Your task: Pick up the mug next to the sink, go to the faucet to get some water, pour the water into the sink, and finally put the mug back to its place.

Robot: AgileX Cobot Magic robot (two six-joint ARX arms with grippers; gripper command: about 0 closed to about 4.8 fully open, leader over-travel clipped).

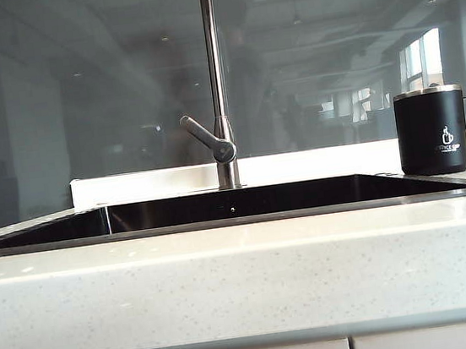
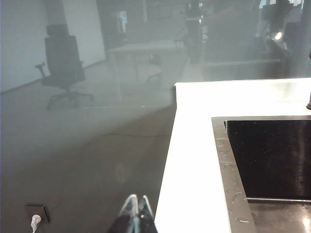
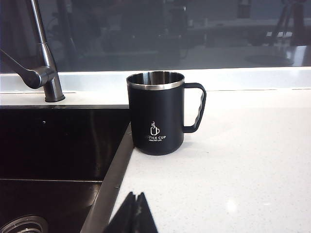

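A matte black mug (image 1: pixel 432 130) (image 3: pixel 157 113) with a steel rim and a white cup logo stands upright on the white counter at the sink's right edge, handle turned away from the basin. The dark sink (image 1: pixel 228 205) (image 3: pixel 53 145) (image 2: pixel 272 160) lies sunk in the counter. Behind it rises the steel faucet (image 1: pixel 217 83) (image 3: pixel 43 58), its lever angled to the left. My right gripper (image 3: pixel 136 195) is shut and empty, some way in front of the mug. My left gripper (image 2: pixel 137 198) is shut and empty, off the counter's left end above the floor. Neither gripper shows in the exterior view.
A low white ledge and a glass pane (image 1: pixel 79 100) run behind the counter (image 1: pixel 246 283). The sink drain (image 3: pixel 24 225) sits near the basin's front. Beyond the counter's left end I see a wall socket (image 2: pixel 36 216) and the reflections of floor and an office chair (image 2: pixel 63 63).
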